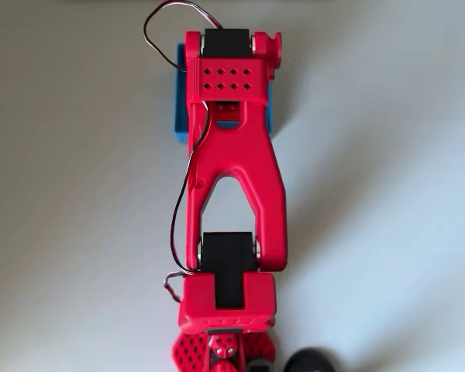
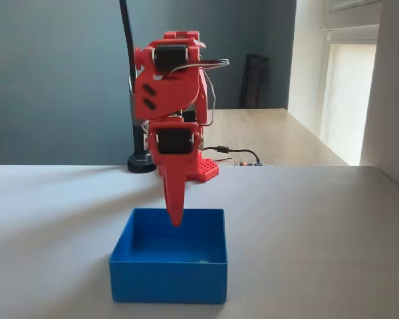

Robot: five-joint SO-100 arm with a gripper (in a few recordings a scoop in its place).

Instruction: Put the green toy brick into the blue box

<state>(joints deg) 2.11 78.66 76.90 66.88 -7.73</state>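
Pale desk (image 2: 332,252); red claw (image 2: 175,216) hangs over the blue box (image 2: 167,272), jaws apart, nothing visibly held. Green brick unseen: a release could drop nothing.

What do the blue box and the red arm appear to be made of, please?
The blue box looks like matte moulded plastic: uniform colour, thin straight walls. The red arm seems to be 3D-printed plastic, given its flat single-colour shells and perforated panel, though that is uncertain.
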